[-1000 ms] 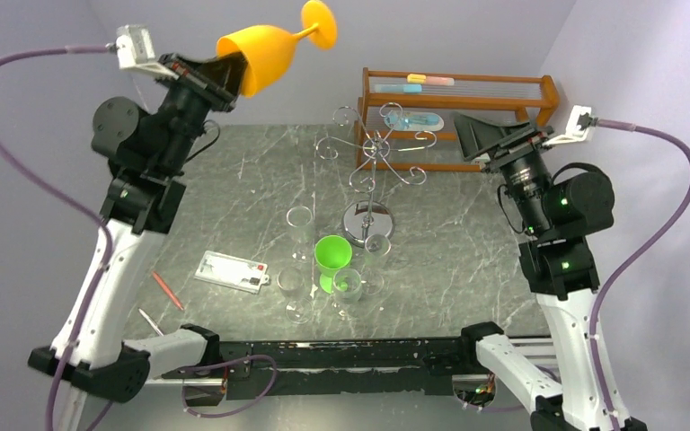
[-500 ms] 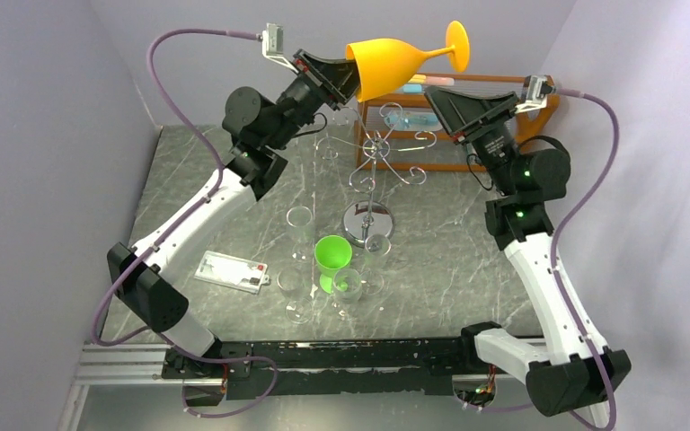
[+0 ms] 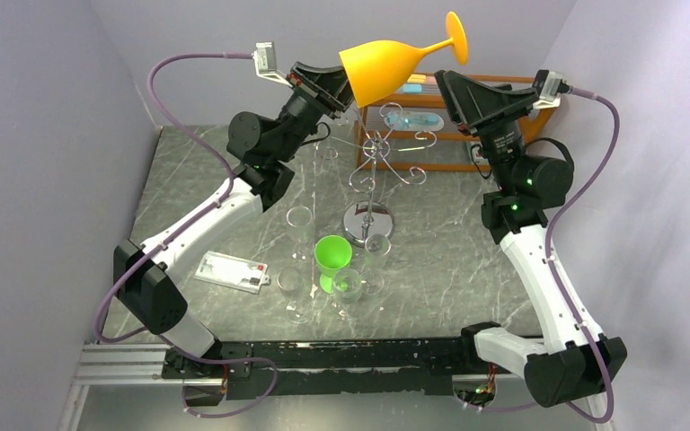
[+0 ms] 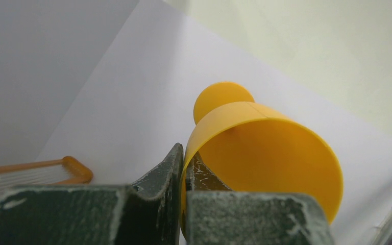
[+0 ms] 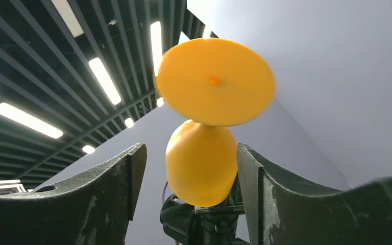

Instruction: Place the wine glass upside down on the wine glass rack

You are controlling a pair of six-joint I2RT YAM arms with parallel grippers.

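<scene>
One rim pinch: left gripper (image 4: pixel 185 158) grips the orange plastic wine glass (image 3: pixel 382 67); the gaping right gripper (image 5: pixel 191 149) might knock it loose.

No text, label or number is legible on anything here.

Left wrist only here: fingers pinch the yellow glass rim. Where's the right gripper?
Observer: Right gripper is open and looks at the glass foot-first, touching nothing.
Operator: Rack?
Observer: Rack stands on the table. In the top view it shows right under the glass, apart from it.
Operator: Glass tilt?
Observer: Roughly on its side, foot toward the right gripper, not upside down yet.
</scene>
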